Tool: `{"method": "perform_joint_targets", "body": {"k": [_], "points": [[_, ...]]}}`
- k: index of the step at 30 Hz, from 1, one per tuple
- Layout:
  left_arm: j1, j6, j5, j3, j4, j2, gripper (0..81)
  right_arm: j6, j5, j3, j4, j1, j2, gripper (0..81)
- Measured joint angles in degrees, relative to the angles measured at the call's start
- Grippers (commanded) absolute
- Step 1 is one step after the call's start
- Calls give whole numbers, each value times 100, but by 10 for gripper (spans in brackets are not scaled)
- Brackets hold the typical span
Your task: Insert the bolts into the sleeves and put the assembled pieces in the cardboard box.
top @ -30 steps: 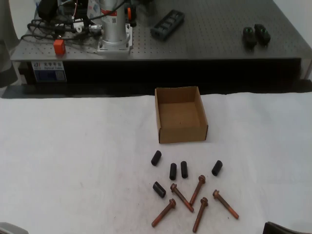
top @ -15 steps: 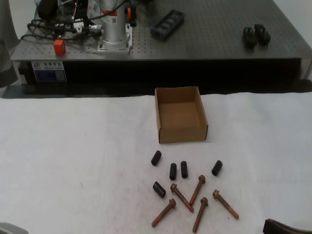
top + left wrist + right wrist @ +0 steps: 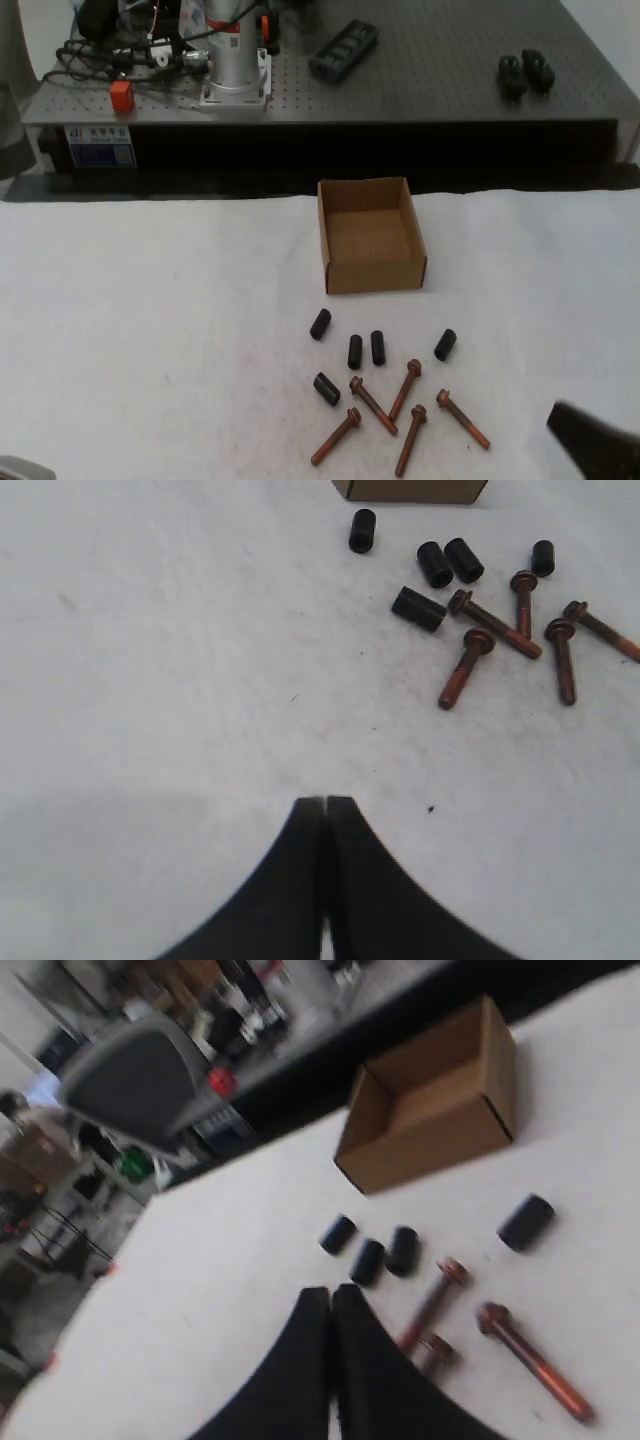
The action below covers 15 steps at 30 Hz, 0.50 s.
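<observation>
While the dark part of an arm (image 3: 595,445) has come further into the near right corner of the high view, nothing else has shifted; five bolts (image 3: 372,404) and five sleeves (image 3: 355,351) lie loose on the white bench (image 3: 150,330) just in front of the cardboard box (image 3: 375,275); none mated, so the work is judged barely begun. Left wrist view: left tool (image 3: 326,810), fingers together, empty, well short of the parts; box cut off at the frame edge. Right wrist view: right tool (image 3: 331,1305), fingers together, empty, near the bolts; blurred, one bolt partly hidden behind it.
</observation>
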Motion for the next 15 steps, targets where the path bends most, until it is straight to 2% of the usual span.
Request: {"method": "perform_joint_targets", "body": {"k": [3,6,9,11,12,14,15], "points": [[0,-499,208,49,-488,0,18,724,0,13,-648,0,16,104],[0,-721,362,85,-1234,19,133,1412,-56,16,-1727,0,77,269],[0,-735,363,-102,-2172,506,270,1671,-197,-106,-2338,0,749,287],[0,-657,363,-409,-2249,1077,301,1576,-312,-364,-2203,0,1388,287],[0,-556,363,-539,-2271,1305,295,1437,-382,-530,-2057,0,2115,287],[0,-276,376,-803,-2284,1748,279,750,-603,-1245,-1504,0,2563,287],[0,-276,376,-831,-2284,1794,272,45,-617,-1875,-935,17,3452,287]]}}
